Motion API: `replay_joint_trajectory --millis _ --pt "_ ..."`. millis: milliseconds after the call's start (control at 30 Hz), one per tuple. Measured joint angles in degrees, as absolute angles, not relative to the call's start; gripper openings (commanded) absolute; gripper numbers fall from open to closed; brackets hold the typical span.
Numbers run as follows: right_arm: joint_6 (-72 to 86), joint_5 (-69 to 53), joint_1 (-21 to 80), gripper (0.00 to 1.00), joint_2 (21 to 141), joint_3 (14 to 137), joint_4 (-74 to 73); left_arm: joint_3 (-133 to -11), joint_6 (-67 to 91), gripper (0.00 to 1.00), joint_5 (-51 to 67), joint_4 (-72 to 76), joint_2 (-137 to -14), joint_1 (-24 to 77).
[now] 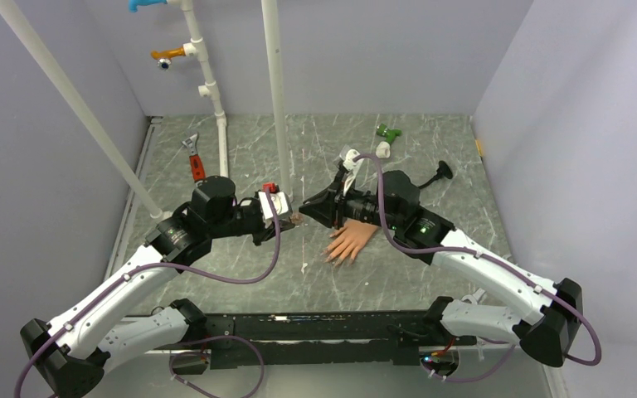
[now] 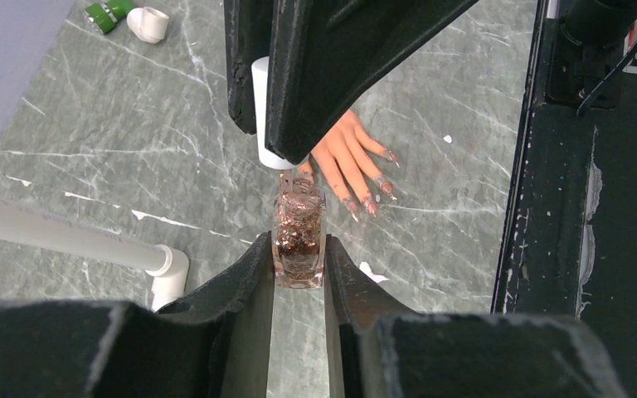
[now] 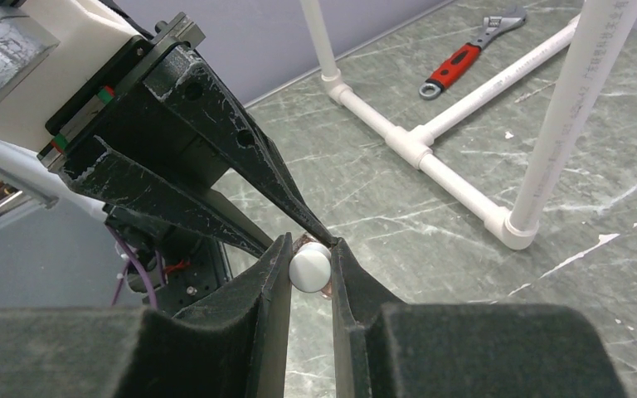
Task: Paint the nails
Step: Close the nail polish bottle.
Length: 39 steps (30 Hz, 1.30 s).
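The left wrist view and the top external view show the nails. The left end effector clamps the glitter bottle; the right end effector pinches the white cap.

Print runs along a white pipe in the right wrist view; no other text, label, brand, number or sign reads in any view. Glitter bottle: clear sides, nothing legible on them. White cap: plain face. Wrench on the counter: any marking on it is too small to make out.

Glittery nails; glossy glass bottle; smooth plastic cap.
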<state>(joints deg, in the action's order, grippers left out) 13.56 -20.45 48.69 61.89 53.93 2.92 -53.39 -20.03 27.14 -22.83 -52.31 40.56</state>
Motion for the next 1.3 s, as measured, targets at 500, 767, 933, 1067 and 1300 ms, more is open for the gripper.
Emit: replay_joint_trajectory --millis 500,767,933,1067,1300 --pt "12.4 -18.0 49.6 0.00 60.0 53.7 0.0 -53.4 -20.0 0.00 27.1 -23.0 -52.3 40.7" --pt "12.4 -18.0 50.0 0.00 60.1 53.7 0.1 -53.4 -20.0 0.00 27.1 -23.0 -52.3 40.7" --pt "12.4 -18.0 50.1 0.00 60.6 53.7 0.3 -53.4 -20.0 0.00 27.1 -23.2 -52.3 40.7" --pt "12.4 -18.0 50.4 0.00 61.6 53.7 0.3 -53.4 -20.0 0.00 27.1 -23.0 -52.3 40.8" --pt "11.6 -18.1 50.5 0.00 63.7 54.4 0.1 -53.4 -20.0 0.00 26.6 -23.6 -52.3 40.7"
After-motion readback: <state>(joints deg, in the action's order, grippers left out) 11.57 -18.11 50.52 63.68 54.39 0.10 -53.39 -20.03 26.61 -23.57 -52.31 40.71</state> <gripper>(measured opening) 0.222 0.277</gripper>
